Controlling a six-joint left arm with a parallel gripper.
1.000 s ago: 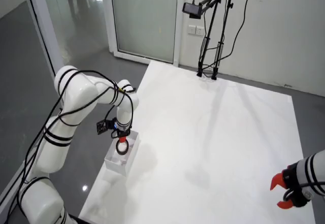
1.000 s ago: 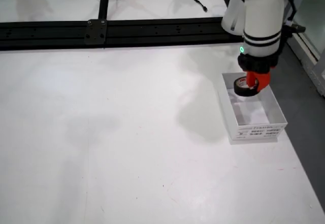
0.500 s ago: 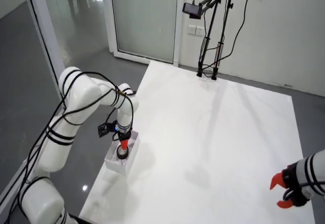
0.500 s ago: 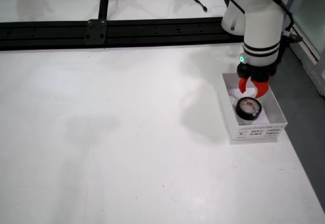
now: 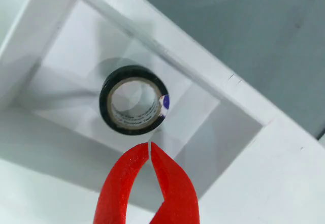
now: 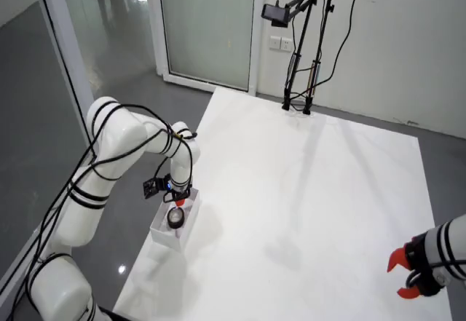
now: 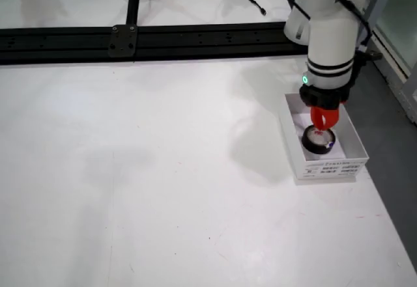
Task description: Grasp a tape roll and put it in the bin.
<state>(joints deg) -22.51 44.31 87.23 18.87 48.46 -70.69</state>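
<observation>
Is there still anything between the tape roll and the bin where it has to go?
No, nothing visible. The tape roll already lies flat on the floor inside the white bin. The red claw is shut above it, empty, with clear space between its tips and the roll.

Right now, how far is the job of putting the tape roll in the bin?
It looks done: the tape roll lies flat on the floor of the white bin. Nothing is in hand; the gripper hangs above the roll with its red fingertips together and empty. What is left, probably, is only for the arm to move away.
</observation>
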